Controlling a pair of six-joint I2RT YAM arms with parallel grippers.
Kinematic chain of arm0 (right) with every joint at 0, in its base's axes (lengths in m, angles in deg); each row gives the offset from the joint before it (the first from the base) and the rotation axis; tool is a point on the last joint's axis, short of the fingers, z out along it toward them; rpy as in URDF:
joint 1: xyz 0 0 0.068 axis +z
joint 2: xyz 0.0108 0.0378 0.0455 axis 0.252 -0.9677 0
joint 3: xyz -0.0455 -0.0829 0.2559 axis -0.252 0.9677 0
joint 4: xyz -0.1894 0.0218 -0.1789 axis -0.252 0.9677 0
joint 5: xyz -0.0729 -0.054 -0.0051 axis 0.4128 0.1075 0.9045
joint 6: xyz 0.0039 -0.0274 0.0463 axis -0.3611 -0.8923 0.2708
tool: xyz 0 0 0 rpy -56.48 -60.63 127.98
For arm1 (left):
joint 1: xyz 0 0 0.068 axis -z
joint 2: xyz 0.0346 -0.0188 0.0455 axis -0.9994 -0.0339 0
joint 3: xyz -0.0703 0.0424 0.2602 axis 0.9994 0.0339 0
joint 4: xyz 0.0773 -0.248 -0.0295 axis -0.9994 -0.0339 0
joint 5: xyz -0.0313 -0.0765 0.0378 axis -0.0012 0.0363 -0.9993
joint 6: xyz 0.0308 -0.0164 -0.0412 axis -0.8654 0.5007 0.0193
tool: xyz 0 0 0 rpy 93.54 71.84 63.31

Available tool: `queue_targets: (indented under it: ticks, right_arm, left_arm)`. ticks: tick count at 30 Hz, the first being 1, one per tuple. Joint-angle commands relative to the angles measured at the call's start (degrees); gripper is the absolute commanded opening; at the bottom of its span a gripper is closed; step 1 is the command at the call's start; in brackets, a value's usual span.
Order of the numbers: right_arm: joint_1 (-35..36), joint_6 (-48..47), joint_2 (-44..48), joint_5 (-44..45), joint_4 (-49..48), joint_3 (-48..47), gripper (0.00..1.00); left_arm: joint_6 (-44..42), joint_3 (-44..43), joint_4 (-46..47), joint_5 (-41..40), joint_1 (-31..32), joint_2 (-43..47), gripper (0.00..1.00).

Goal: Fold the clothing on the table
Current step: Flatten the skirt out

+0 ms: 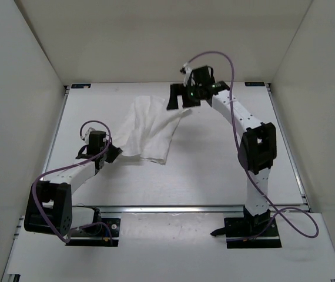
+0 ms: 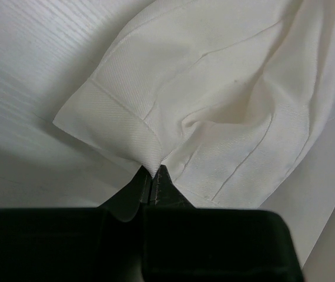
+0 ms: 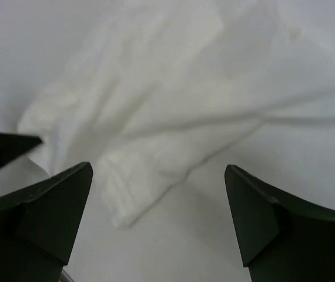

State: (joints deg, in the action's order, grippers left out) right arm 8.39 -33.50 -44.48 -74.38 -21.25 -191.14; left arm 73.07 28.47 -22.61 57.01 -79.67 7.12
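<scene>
The clothing (image 1: 150, 129) is a white, crumpled garment lying left of centre on the table (image 1: 214, 158). My left gripper (image 1: 116, 154) is at its near left corner. In the left wrist view the left gripper (image 2: 154, 174) is shut on a pinch of the clothing's (image 2: 214, 100) hemmed edge. My right gripper (image 1: 178, 101) hovers at the garment's far right corner. In the right wrist view the right gripper (image 3: 158, 173) stands wide open above the table, nothing between its fingers, with a folded corner of the clothing (image 3: 150, 117) just ahead and below.
White walls enclose the table on three sides. A metal rail (image 1: 185, 208) runs along the near edge by the arm bases. Small black brackets (image 1: 79, 86) sit at the far corners. Purple cables loop off both arms.
</scene>
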Motion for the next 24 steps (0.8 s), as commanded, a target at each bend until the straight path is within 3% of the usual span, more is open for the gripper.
queue_targets:
  ticks: [1,6,9,17,24]
  right_arm:
    - [1.53,-2.08,11.66,2.35,-0.67,19.89,0.91]
    - [3.47,1.16,22.76,0.60,-7.82,43.04,0.88]
    - [4.96,2.75,23.04,-0.47,-9.84,48.52,0.88]
    - [10.41,10.83,14.17,-0.47,-10.56,40.91,0.84]
    - [12.88,10.93,8.28,3.13,-9.23,34.48,0.83]
  left_arm:
    - [1.83,1.49,1.66,0.71,-0.21,0.53,0.00]
    - [2.00,1.67,2.18,0.97,-0.12,0.61,0.00]
    - [2.09,1.84,2.27,0.71,0.49,0.17,0.00]
    - [1.65,2.46,1.40,-0.61,0.85,1.14,0.00]
    - [1.21,2.11,1.57,-0.87,-0.29,2.02,0.00]
